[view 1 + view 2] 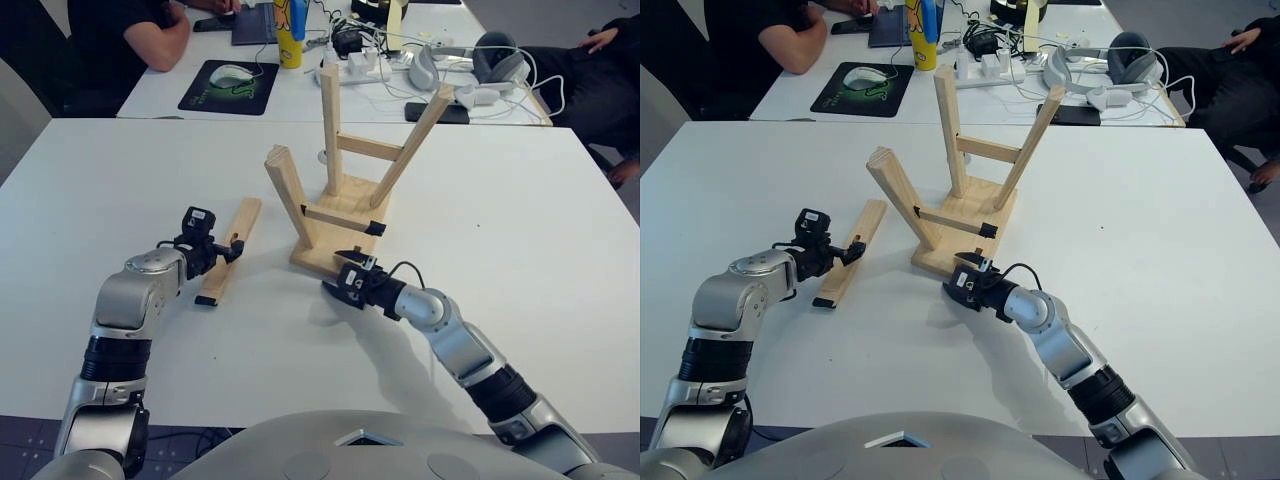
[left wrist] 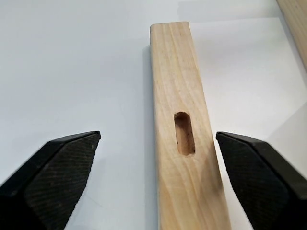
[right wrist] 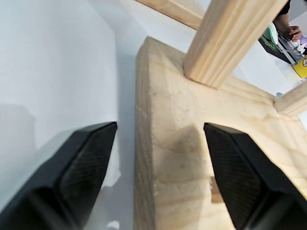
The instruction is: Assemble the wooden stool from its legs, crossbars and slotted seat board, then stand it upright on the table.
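The stool stands upside down mid-table: its seat board (image 1: 318,250) lies flat with three legs (image 1: 331,130) sticking up, the back two joined by a crossbar, the front one holding a crossbar with a free end. A loose wooden leg (image 1: 228,252) lies flat to the board's left. My left gripper (image 1: 237,247) is open and straddles this leg low over the table; in the left wrist view the leg (image 2: 180,86) with its slot hole (image 2: 184,134) runs between the fingers (image 2: 57,177). My right gripper (image 1: 342,272) is open at the seat board's near edge (image 3: 168,191), one finger on each side of the board's thickness.
A second table behind holds a mouse on a dark pad (image 1: 228,85), a yellow bottle (image 1: 290,35), headphones (image 1: 495,55) and cables. People sit at its far corners. White tabletop (image 1: 520,220) spreads wide to the right and in front.
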{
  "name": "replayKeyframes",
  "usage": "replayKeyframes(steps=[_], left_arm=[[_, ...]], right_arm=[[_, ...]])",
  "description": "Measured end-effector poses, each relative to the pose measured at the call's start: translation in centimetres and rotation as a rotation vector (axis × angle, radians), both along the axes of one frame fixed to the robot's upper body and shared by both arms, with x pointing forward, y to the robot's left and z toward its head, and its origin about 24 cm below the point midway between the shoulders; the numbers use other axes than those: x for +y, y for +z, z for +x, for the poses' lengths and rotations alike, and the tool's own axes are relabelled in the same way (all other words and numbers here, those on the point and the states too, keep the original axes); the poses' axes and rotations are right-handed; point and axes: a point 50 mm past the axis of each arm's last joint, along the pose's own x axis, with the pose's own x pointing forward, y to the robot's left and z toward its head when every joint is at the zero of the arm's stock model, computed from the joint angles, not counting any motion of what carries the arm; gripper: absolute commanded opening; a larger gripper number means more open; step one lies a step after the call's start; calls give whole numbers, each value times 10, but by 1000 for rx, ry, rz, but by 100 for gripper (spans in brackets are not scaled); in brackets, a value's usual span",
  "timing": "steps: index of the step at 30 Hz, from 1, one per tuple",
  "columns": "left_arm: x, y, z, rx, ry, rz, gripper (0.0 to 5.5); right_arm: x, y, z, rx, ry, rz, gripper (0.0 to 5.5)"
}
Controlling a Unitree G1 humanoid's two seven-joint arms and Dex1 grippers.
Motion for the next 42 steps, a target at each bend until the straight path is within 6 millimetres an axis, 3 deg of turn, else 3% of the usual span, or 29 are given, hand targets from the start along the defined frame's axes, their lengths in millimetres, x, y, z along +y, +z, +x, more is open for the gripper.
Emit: replayKeyframes(steps=[8, 13, 26, 31, 36, 42], left_arm=[[-11, -7, -5, 67, 4, -40, 448], [0, -7, -4, 64, 23, 16, 387], [3, -10, 6, -1, 8, -21, 210], [14, -2, 18, -84, 53, -55, 207], [27, 13, 27, -180, 89, -80, 207], [45, 41, 35, -318, 103, -137, 207]], right_arm=[[2, 2, -1, 7, 11, 1, 337], [2, 2, -1, 11, 9, 0, 337], [1, 5, -1, 31, 33, 16, 337], [0, 7, -3, 17, 47, 44, 337], [-7, 19, -10, 81, 68, 109, 337], [-27, 65, -22, 299, 114, 361, 337]])
